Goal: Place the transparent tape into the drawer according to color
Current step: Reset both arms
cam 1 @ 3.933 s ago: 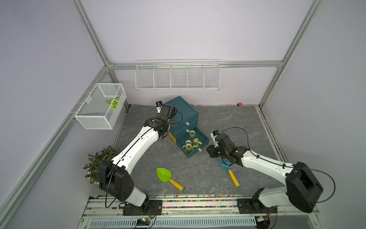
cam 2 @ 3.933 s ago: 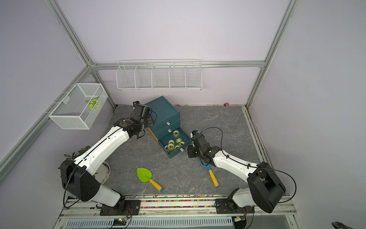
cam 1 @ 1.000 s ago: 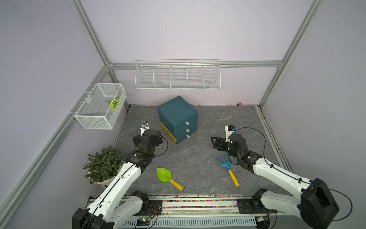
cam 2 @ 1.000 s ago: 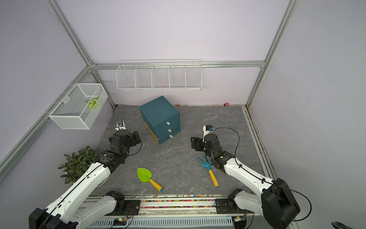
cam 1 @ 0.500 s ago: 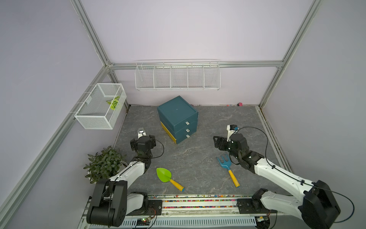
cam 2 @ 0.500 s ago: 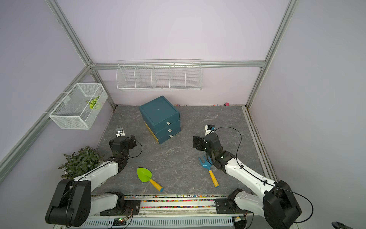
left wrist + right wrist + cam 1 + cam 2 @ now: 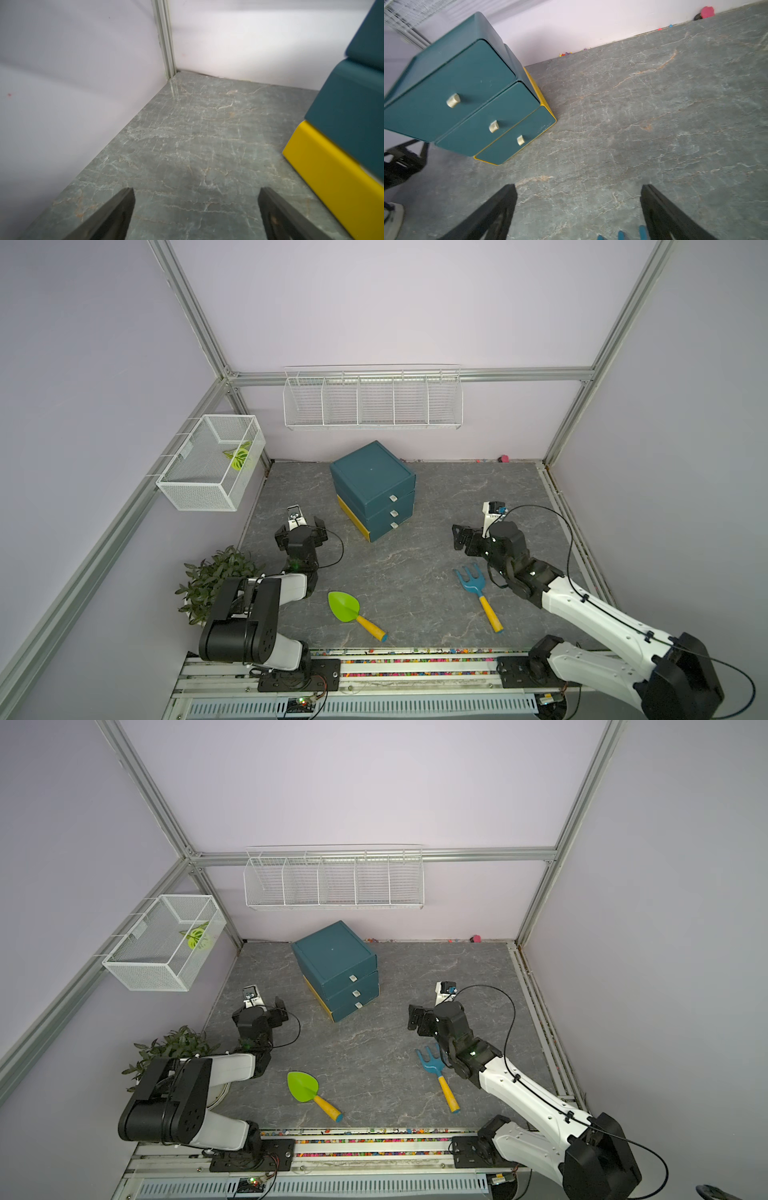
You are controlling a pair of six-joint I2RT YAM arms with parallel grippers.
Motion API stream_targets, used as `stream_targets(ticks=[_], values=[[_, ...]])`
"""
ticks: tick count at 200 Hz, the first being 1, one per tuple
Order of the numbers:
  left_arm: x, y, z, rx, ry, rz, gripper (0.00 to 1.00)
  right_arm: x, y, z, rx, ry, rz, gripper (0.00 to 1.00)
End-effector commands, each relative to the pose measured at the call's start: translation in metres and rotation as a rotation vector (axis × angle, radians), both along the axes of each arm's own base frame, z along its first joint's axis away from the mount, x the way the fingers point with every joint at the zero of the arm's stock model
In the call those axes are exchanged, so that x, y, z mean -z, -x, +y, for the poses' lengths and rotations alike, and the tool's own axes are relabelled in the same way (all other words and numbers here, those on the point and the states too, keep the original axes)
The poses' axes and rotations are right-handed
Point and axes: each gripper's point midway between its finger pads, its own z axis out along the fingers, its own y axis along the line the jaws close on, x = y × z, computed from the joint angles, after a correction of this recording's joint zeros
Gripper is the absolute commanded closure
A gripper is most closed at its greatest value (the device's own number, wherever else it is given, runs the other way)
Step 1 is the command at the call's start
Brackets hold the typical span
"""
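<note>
The teal drawer cabinet [image 7: 372,485] [image 7: 332,957] stands at the back middle of the table with all three drawers shut. The transparent tape is out of view. My left gripper [image 7: 301,529] [image 7: 259,1011] hovers left of the cabinet, open and empty. In the left wrist view it [image 7: 196,191] faces bare table, with the cabinet's side [image 7: 353,104] at the edge. My right gripper [image 7: 460,537] [image 7: 415,1021] sits right of the cabinet, also open and empty. In the right wrist view it [image 7: 578,188] points at bare table beside the drawer fronts [image 7: 456,93].
A green toy shovel [image 7: 345,608] lies near the front middle. A blue toy rake [image 7: 471,580] lies under my right arm. A potted plant [image 7: 216,576] stands front left. A wire basket [image 7: 208,464] hangs on the left wall and a wire rack [image 7: 372,402] on the back wall.
The bottom drawer, open with tape rolls inside a few seconds ago, is shut. My left arm has folded back toward its base. My right arm drew back slightly and its jaws widened.
</note>
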Motion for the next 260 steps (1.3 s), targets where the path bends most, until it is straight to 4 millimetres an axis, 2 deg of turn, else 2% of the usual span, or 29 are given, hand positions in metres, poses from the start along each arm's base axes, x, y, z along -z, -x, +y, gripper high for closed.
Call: stream_targets(ticks=[1,12,30,40,67,96,122,152,185,200,260], values=[[0.000,0.007,-0.009,0.087,0.022,-0.072,0.00,0.000,-0.005,-0.013,0.065,0.076,0.011,0.01],[-0.005,0.007,-0.012,0.106,-0.005,-0.132,0.00,0.004,-0.007,-0.017,0.097,0.099,0.028,0.01],[0.004,-0.003,-0.005,0.079,0.049,-0.026,0.00,0.003,-0.012,-0.031,0.180,0.143,0.045,0.01],[0.003,-0.004,-0.002,0.077,0.052,-0.039,0.00,0.000,-0.015,-0.041,0.227,0.183,0.038,0.01],[0.004,-0.004,-0.002,0.076,0.057,-0.030,0.00,-0.017,-0.027,-0.074,0.316,0.274,0.004,0.05],[0.004,-0.004,-0.002,0.075,0.057,-0.030,0.00,-0.028,-0.044,-0.113,0.365,0.424,-0.093,0.03],[0.004,-0.004,-0.002,0.076,0.057,-0.029,0.00,-0.013,-0.050,-0.154,0.447,0.557,-0.112,0.03],[0.004,-0.004,-0.002,0.076,0.058,-0.029,0.00,0.023,-0.050,-0.185,0.470,0.550,-0.107,0.03],[0.004,-0.004,-0.002,0.075,0.058,-0.030,0.00,0.048,-0.057,-0.190,0.433,0.476,-0.134,0.03],[0.004,-0.004,-0.002,0.075,0.058,-0.030,0.00,0.053,-0.063,-0.184,0.402,0.462,-0.178,0.02],[0.004,-0.004,-0.003,0.077,0.058,-0.030,0.00,0.085,-0.078,-0.166,0.278,0.470,-0.135,0.02]])
